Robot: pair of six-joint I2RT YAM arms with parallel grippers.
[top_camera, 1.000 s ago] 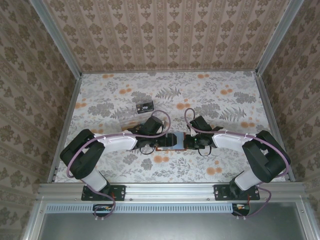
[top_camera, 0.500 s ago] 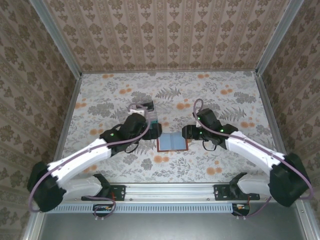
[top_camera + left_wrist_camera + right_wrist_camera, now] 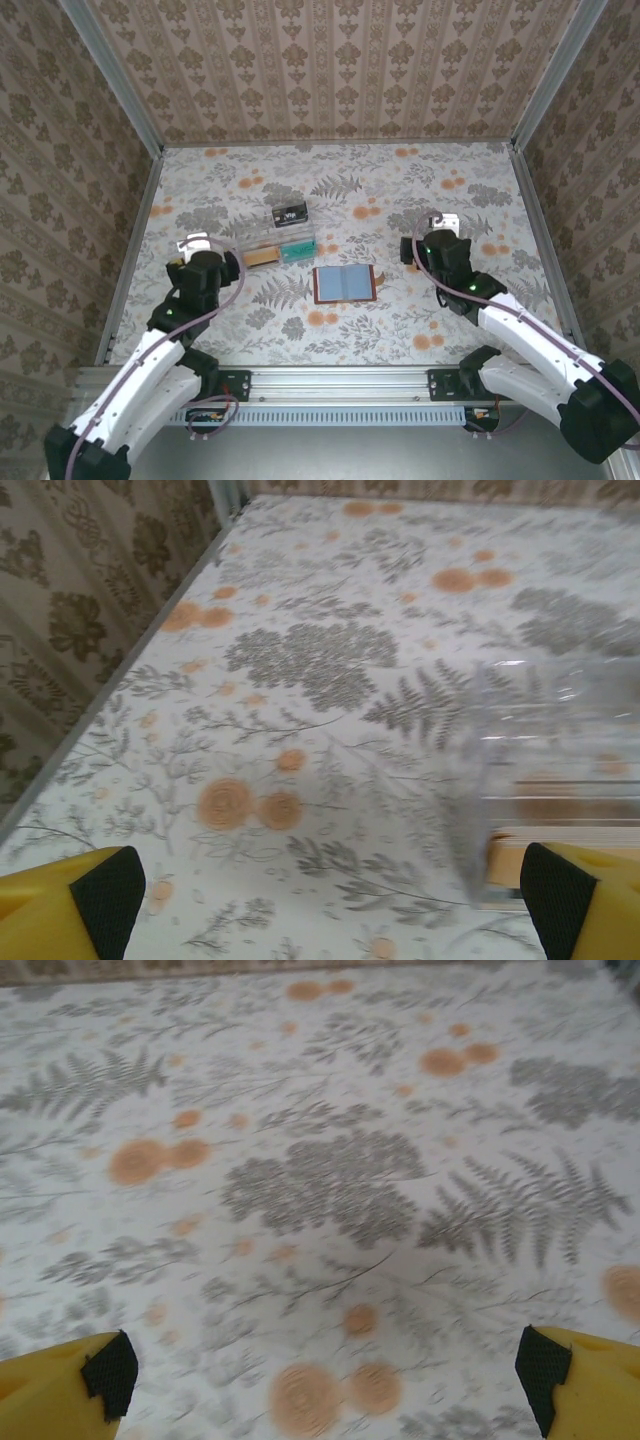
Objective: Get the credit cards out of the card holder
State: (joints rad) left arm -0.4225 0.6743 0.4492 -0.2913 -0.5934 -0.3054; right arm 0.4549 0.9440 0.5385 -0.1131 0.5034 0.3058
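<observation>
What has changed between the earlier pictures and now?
Both arms drew back from the card holder: the left gripper to the left, the right gripper to the right. The right gripper, shut before, opened; both stand open now. The card holder stayed open in place, and the small black object did not move.

Grey ferns, orange blooms all over my bench (image 3: 420, 200).
I see the card holder (image 3: 344, 284) brown-edged, blue-grey inside; walls (image 3: 330, 70) beige damask.
</observation>
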